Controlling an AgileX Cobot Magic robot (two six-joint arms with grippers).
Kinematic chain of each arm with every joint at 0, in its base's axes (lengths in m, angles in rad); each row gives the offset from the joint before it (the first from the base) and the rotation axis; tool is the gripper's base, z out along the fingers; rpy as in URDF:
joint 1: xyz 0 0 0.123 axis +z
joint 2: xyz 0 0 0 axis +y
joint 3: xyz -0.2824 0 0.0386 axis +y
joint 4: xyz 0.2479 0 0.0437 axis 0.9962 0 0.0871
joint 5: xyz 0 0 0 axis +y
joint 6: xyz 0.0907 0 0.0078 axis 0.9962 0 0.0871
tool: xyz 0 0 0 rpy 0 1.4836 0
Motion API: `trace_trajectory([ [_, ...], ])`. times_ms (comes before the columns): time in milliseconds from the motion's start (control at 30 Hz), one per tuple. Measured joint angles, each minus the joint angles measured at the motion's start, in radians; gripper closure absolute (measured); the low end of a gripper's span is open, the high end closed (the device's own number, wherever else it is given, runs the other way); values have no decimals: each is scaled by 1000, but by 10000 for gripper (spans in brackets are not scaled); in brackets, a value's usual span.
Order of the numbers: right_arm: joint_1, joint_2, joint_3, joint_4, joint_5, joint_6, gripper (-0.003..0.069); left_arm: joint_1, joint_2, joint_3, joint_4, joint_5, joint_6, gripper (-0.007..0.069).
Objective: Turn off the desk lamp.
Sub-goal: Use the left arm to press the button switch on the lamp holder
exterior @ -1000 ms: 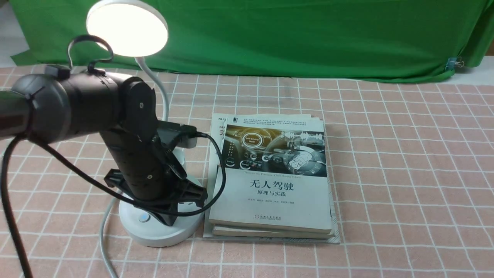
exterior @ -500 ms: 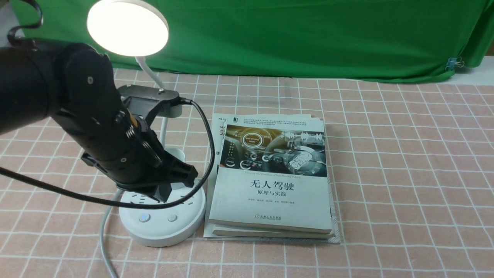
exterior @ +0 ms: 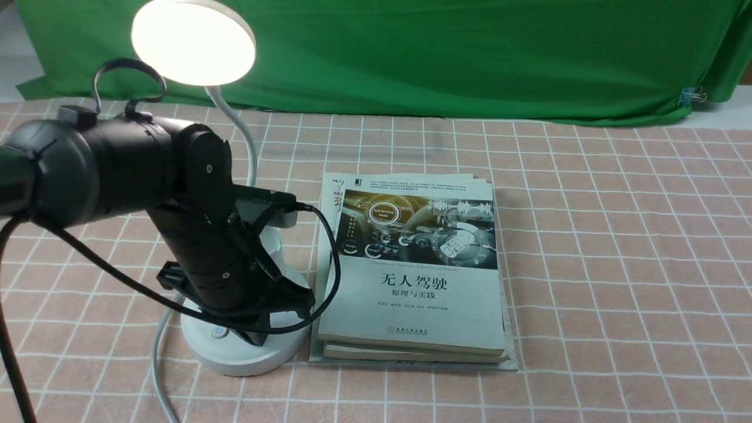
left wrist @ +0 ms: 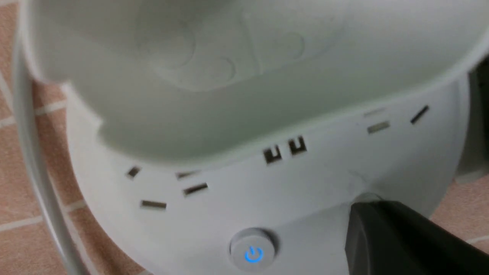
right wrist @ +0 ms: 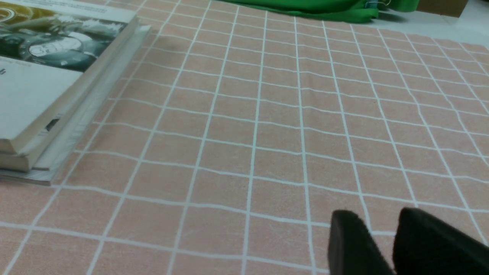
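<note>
The desk lamp stands at the front left with its disc head (exterior: 194,42) lit, above a thin gooseneck (exterior: 245,147) and a round base (exterior: 235,357). My left gripper (exterior: 258,336) is shut and points down onto the base, right of the blue-lit button (exterior: 219,332). In the left wrist view its black tip (left wrist: 361,208) rests on a round button edge beside the glowing power button (left wrist: 253,253); the cup-shaped holder (left wrist: 229,76) rises behind. My right gripper (right wrist: 384,225) hovers over bare cloth, slightly open and holding nothing; it does not show in the front view.
A stack of books (exterior: 411,294) lies right beside the lamp base. The lamp's white cord (exterior: 156,352) runs off the front edge. A green cloth (exterior: 470,59) hangs along the back. A pink checked tablecloth (right wrist: 267,133) covers the table.
Half a second ago my left gripper was lifted off the base with both buttons showing; it has come back down onto the right-hand button. The lamp head stays lit.
</note>
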Motion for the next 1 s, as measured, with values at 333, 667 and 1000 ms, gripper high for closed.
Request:
trace_trajectory([
  [333, 0, 0, 0, 0, 0, 0, 417, 0, -9, -2, 5, 1, 3, 620],
  [667, 0, 0, 0, 0, 0, 0, 417, 0, -82, 0, 5, 2, 3, 620],
  [1000, 0, 0, 0, 0, 0, 0, 417, 0, 2, -2, 8, -13, 3, 620],
])
